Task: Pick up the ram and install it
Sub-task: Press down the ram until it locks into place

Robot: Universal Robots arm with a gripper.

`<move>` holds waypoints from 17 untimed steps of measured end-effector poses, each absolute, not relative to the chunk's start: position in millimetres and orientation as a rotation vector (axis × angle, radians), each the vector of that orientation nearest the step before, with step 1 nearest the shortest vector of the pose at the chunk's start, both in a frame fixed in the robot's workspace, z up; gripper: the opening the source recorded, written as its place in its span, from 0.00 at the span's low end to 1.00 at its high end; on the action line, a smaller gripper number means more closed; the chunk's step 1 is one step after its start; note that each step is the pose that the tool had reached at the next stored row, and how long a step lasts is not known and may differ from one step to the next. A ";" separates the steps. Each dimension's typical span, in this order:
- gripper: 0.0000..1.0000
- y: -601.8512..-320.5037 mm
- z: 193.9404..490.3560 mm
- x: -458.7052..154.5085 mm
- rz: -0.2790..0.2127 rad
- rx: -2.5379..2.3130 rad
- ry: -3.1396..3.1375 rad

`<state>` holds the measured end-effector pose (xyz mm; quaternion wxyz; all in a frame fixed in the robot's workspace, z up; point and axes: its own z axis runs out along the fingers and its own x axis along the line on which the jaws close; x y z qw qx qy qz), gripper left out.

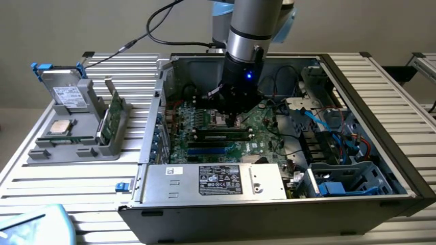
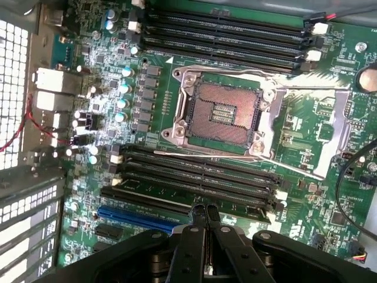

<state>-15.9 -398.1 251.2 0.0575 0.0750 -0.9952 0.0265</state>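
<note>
Green circuit board (image 2: 306,147) fills the floor of the open computer case (image 1: 272,219), which lies on a slatted metal table (image 1: 81,184).

1. Hand. My gripper (image 2: 203,215) has its two fingers pressed together with no gap between the tips. Nothing is clamped between them. In the exterior view my gripper (image 1: 235,121) hangs inside the case, near the centre of the board, with the arm rising toward twelve o'clock.

2. Task part. The ram (image 2: 153,197) is a thin green stick standing on edge in a long black slot. This slot is the last of its group, the one nearest the blue slot (image 2: 141,217). My closed fingertips sit directly over the top edge of the ram, near the middle of it. I cannot tell whether they touch it or stop just short.

3. Nearby parts. The open processor socket (image 2: 224,115) lies between two groups of long black slots, and the ram stands in the group nearer my fingers.

4. Exterior view, read as a clock face centred on my gripper:
- Six o'clock: a grey metal power box (image 1: 218,179) with a label, inside the case.
- Nine o'clock: a grey tray (image 1: 75,148) on the table, well apart from the case. It carries a broad green card (image 1: 112,115) standing upright, a square silver chip (image 1: 60,126) lying flat, and a hard drive (image 1: 68,94) propped at the tray's far end.
</note>
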 end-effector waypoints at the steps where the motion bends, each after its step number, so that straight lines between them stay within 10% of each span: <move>1: 0.11 -398.1 251.2 -15.9 0.079 0.210 -3.018; 17: 0.11 -398.0 251.2 -25.0 0.076 0.049 -3.027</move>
